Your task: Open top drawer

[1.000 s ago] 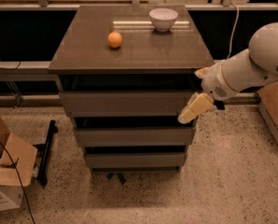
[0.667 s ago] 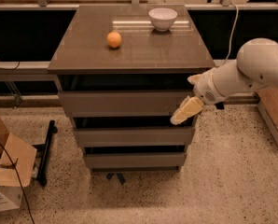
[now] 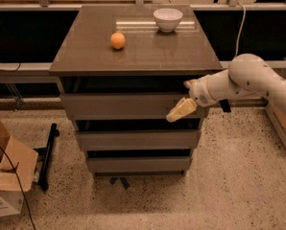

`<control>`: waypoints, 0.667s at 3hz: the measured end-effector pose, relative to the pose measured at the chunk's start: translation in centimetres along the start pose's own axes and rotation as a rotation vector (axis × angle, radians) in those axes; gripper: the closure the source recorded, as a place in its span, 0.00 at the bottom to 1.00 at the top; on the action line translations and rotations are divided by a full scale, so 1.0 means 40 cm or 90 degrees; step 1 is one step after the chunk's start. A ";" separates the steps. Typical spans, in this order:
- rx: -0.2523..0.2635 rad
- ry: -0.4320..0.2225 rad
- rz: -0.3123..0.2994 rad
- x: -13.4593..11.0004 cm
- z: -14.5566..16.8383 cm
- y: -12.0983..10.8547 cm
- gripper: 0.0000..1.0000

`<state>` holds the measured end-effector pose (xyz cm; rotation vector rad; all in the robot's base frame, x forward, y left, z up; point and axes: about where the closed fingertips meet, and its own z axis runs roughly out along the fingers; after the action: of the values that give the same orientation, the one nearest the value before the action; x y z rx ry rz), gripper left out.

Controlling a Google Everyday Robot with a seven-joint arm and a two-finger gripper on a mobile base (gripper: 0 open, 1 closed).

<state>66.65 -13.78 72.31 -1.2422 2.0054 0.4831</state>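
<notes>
The top drawer (image 3: 119,105) is the widest grey-brown front, just under the cabinet top, with a dark gap above it. Its front stands a little forward of the two narrower drawers below. My gripper (image 3: 183,99) comes in from the right on a white arm (image 3: 248,78) and sits at the right end of the top drawer front. It is open: one cream finger (image 3: 180,110) lies against the front panel, and the other finger (image 3: 189,84) is up at the dark gap above the panel. It holds nothing.
An orange (image 3: 117,40) and a white bowl (image 3: 168,19) sit on the cabinet top (image 3: 138,51). The middle drawer (image 3: 133,140) and bottom drawer (image 3: 136,164) are below. Cardboard boxes (image 3: 6,176) and a black bar (image 3: 47,155) lie on the floor at the left. Another box (image 3: 282,126) is at the right.
My gripper has moved left and slightly down, from beside the cabinet's right edge onto the right end of the top drawer front. The drawer has not visibly moved.
</notes>
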 end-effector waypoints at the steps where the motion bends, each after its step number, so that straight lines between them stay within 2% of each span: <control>1: -0.002 -0.034 0.015 0.007 0.062 -0.060 0.00; 2: -0.020 -0.051 0.043 0.034 0.132 -0.074 0.00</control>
<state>70.88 -12.64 67.92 -1.1588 1.9845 0.5890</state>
